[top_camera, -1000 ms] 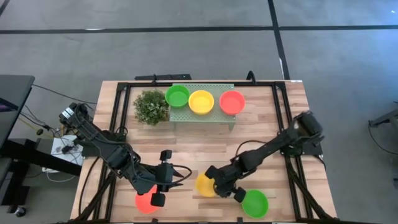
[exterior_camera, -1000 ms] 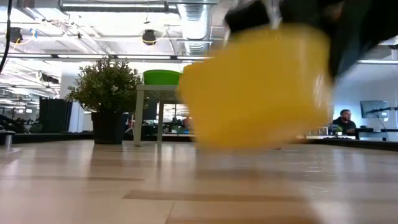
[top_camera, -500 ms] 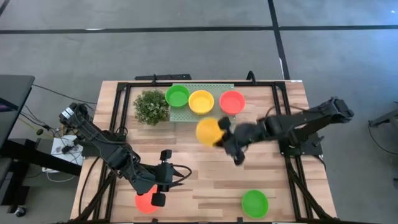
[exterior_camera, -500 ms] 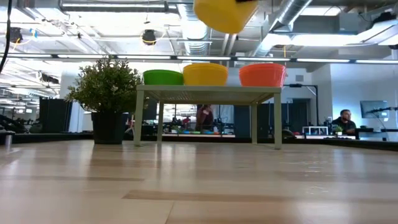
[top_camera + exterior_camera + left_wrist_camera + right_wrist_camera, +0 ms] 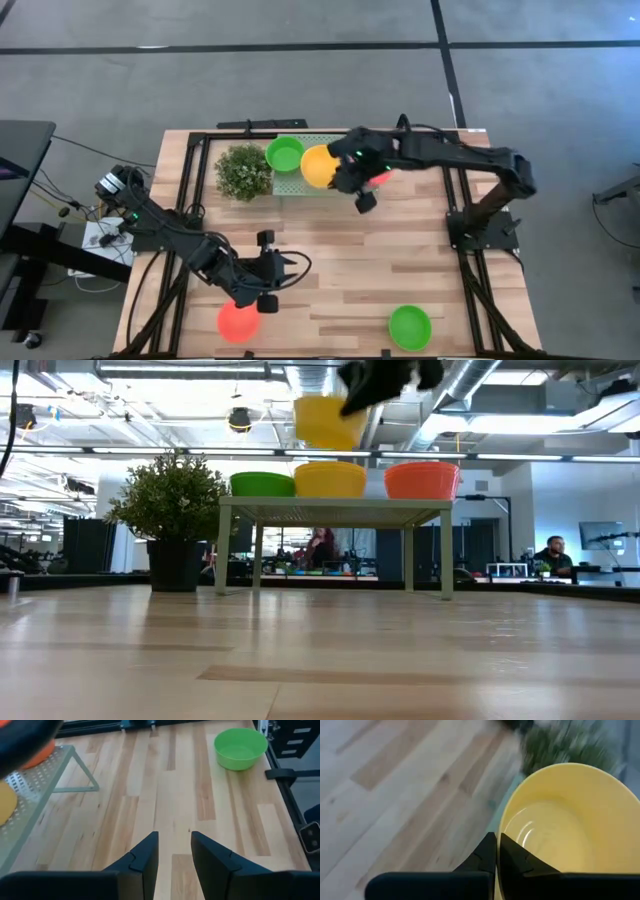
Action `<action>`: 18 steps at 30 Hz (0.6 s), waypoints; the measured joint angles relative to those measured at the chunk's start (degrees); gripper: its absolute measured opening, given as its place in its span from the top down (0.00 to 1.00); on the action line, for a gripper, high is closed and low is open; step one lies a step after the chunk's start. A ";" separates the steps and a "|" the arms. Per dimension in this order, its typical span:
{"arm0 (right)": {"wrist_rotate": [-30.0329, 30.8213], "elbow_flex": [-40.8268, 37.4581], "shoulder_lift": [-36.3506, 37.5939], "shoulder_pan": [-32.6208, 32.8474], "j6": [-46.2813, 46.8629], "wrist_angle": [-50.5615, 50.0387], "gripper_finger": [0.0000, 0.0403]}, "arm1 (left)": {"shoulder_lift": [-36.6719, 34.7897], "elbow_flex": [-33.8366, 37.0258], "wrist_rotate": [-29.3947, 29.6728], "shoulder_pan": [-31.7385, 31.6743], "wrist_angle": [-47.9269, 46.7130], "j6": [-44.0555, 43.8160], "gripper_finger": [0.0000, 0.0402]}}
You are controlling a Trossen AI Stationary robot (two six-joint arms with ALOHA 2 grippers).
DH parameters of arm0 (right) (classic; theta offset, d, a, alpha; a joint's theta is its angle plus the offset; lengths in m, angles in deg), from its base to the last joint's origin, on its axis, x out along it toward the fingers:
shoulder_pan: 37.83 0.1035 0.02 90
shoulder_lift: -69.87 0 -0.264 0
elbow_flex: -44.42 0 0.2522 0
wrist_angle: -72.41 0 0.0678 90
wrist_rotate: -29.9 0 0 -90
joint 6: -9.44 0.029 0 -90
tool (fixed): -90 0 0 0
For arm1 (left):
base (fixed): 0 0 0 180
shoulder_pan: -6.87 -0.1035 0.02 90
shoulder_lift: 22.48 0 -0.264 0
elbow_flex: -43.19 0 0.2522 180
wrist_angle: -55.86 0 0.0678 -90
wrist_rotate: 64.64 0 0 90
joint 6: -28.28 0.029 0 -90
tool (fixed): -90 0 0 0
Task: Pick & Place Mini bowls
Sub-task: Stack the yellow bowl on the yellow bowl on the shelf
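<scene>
Up over the pale green perforated tray stand (image 5: 325,187) at the far side of the wooden slatted table (image 5: 330,270): right pincer (image 5: 352,180) clamped tight on the rim of a small round yellow plastic bowl (image 5: 318,165), carried in the air. In the low view, held clear above a second yellow bowl (image 5: 330,479) sitting mid-stand, apart from it, tilted a little. Flanking on the stand: a bright green plastic bowl (image 5: 285,154) on the plant side, a red-orange plastic bowl (image 5: 421,480) on the other, largely hidden from above under the right arm. Just beside the stand's end, a bushy green potted plant (image 5: 243,172), close to the green bowl.

Nearer the front edge: left pincer (image 5: 268,272) hanging high over the boards, fingers (image 5: 145,857) parted with bare wood showing between them, gripping nothing. Just beside it toward the front edge, a loose red-orange bowl (image 5: 238,321). Well apart along the same edge, a loose green bowl (image 5: 410,326), also seen ahead in the left wrist view.

Open middle of the table between stand and front row. Black frame rails (image 5: 463,250) along both sides and the far edge. Beyond the table in the low view, a seated person (image 5: 552,557) at a desk.
</scene>
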 joint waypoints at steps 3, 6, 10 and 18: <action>-1.73 1.54 -3.26 -3.00 0.14 -1.82 1.00 | 0.00 0.21 0.00 -0.57 -0.09 0.02 0.71; -1.95 2.51 -5.46 -4.65 -0.43 -2.85 1.00 | -0.02 0.21 0.00 -0.87 0.18 -0.04 0.71; -1.90 3.90 -7.28 -5.49 -0.87 -4.16 1.00 | -0.02 0.21 -0.01 -0.88 0.38 -0.04 0.71; -1.46 4.17 -7.87 -5.47 -0.81 -8.10 0.99 | -0.02 0.21 -0.02 -0.88 0.46 -0.07 0.71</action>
